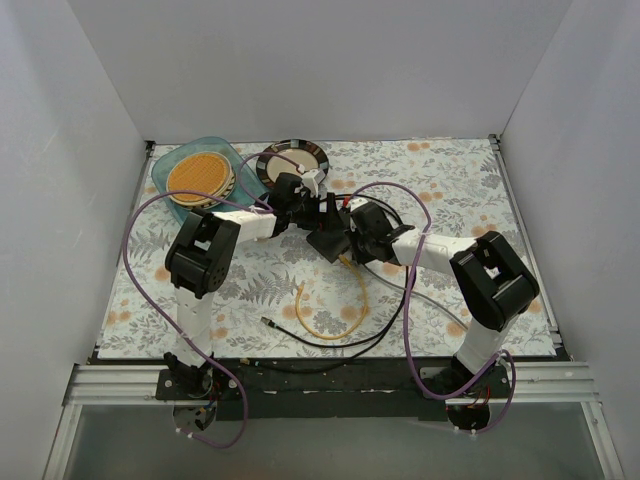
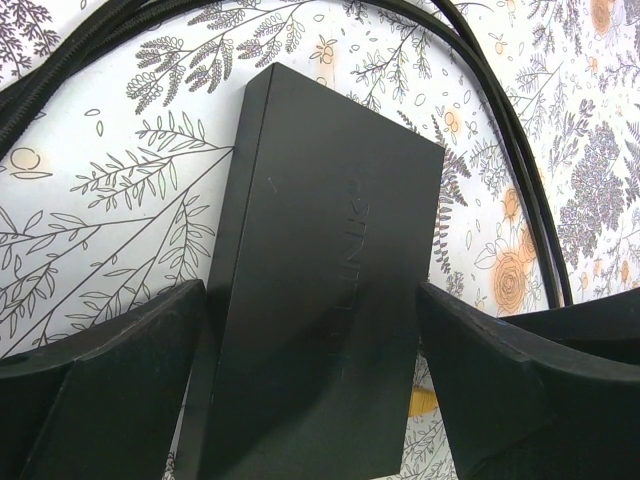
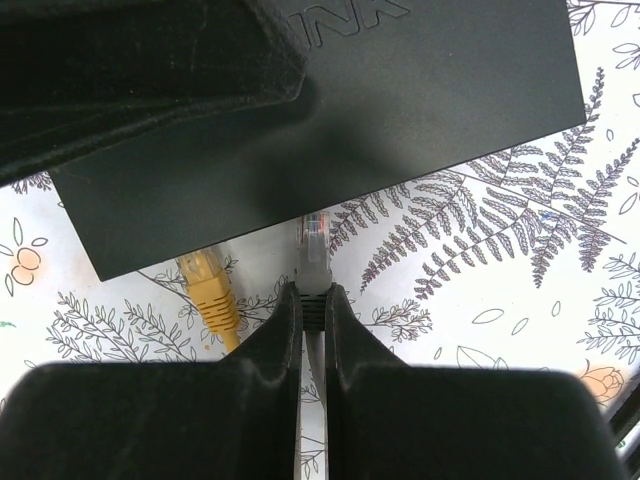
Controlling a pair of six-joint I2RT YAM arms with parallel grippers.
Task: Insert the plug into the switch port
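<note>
The switch (image 2: 330, 260) is clamped steady by the left end effector (image 2: 310, 300) — the plug (image 3: 313, 240), pinched in the right end effector (image 3: 313, 295), is aimed at its edge.

Both arms reach from the bottom edge toward the middle of the frame. There the left gripper (image 1: 318, 218) and right gripper (image 1: 352, 245) meet at a flat dark box (image 1: 326, 242) (their fingers are too dark against it to tell apart). A yellow-orange cable (image 1: 320, 336) loops on the floral table cover (image 1: 450, 180) just below centre, its upper end running to the dark box. A black cable (image 1: 345, 347) curves beside it. In the upper left a teal tray (image 1: 225, 150) holds a round orange woven disc (image 1: 198, 174), with a dark striped-rim plate (image 1: 290, 150) just to its right.
</note>
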